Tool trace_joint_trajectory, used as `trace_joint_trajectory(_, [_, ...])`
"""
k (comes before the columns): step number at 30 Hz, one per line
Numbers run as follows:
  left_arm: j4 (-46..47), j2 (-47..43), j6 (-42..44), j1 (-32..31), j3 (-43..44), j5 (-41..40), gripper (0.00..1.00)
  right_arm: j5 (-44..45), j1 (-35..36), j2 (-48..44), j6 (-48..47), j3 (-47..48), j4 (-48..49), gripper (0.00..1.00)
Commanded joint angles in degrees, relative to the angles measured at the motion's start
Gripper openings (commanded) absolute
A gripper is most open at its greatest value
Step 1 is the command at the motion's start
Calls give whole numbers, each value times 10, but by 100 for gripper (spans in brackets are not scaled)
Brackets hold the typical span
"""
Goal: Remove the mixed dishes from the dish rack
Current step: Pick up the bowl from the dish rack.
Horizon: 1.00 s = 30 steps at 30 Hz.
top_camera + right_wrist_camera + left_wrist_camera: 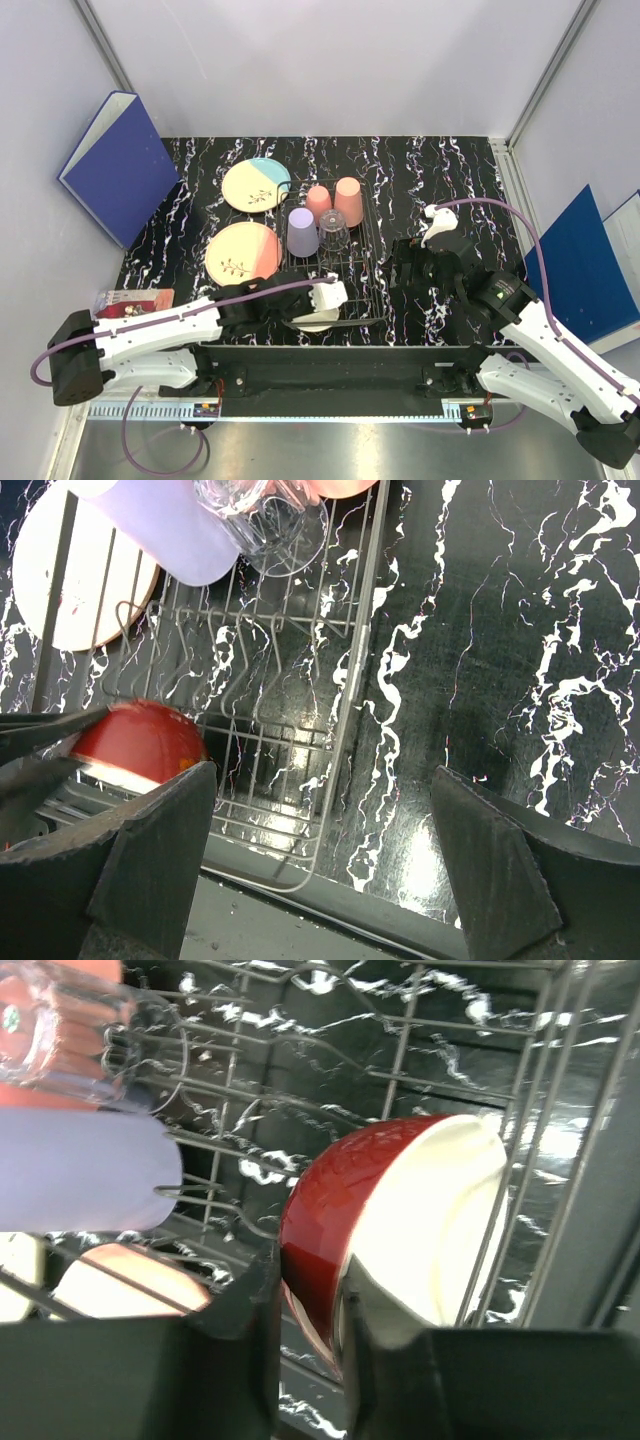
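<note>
Red bowl (340, 1210) stands on edge at the near end of the dish rack (340, 710), cream inside facing sideways. Your left gripper (310, 1330) is on it, looks clamped across the wall. Right gripper (322, 780) hangs wide open beside the rack. No readable writing.

The black tabletop veined with white like marble (440, 180) carries few things directly. At its far left lies a round blue-and-cream plate (256, 185), flat. Just in front of that lies a round plate that is half cream and half salmon-pink (243, 253), apart from the first. To the right of both plates stands a rectangular dish rack of thin metal wire (368, 245), its left side just beside them. A small red-and-white packet (133, 301) sits at the near-left corner.
</note>
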Motion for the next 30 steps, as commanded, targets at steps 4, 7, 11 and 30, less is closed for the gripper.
trace_joint_trajectory(4, [7,-23,-10,1,13,15,0,1,5,-3,6,-3,22,95])
trace_joint_trajectory(7, [5,-34,-15,1,18,18,0,1,4,-4,6,-4,22,95])
trace_joint_trajectory(11, [4,-53,-21,1,27,18,0,2,5,-7,7,-8,21,95])
trace_joint_trajectory(30, [47,-25,-62,-22,21,-48,0,-21,3,6,14,-13,23,95])
